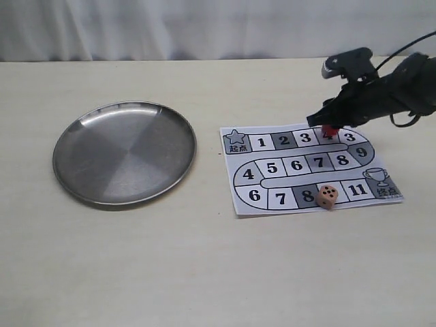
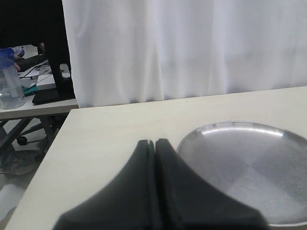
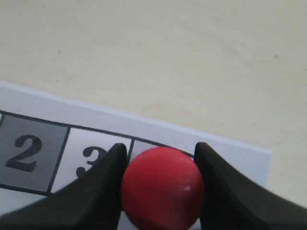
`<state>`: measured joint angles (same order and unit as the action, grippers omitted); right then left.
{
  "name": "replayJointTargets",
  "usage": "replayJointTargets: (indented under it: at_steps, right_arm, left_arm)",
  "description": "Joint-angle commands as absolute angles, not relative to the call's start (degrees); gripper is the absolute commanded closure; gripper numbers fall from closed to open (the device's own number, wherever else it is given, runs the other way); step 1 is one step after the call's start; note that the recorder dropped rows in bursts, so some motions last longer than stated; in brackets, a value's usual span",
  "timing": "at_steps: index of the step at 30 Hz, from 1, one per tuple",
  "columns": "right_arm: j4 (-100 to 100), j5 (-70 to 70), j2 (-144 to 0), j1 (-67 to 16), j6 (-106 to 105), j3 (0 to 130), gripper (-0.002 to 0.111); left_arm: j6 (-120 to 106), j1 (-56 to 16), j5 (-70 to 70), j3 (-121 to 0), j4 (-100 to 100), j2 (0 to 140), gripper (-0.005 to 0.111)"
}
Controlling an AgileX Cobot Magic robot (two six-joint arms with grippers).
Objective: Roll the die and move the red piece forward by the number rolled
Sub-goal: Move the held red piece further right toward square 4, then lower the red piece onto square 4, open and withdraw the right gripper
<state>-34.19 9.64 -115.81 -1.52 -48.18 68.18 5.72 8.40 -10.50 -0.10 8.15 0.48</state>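
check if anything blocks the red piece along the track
The right gripper grips the red piece at the top row, and nothing stands beside it. Further along, the die sits on the board's bottom row between 8 and 11.

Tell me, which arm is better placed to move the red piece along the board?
Right: the right gripper grips the red piece over the board, while the left gripper sits shut by the metal plate.

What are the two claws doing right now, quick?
The left claw is closed, holding nothing.
The right claw is closed on the red piece.
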Motion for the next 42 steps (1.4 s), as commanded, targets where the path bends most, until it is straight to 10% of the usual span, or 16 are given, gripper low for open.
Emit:
replayJointTargets:
  at_steps: [1, 42]
  right_arm:
    - [-33.7, 9.3, -107.4, -0.7, -48.3, 68.3, 0.104]
    - [-33.8, -5.5, -119.4, 2.5, -43.7, 63.2, 0.104]
  left_arm:
    - [5.5, 8.0, -10.0, 0.0, 8.2, 0.2, 0.107]
    - [5.5, 8.0, -10.0, 0.0, 8.2, 0.2, 0.107]
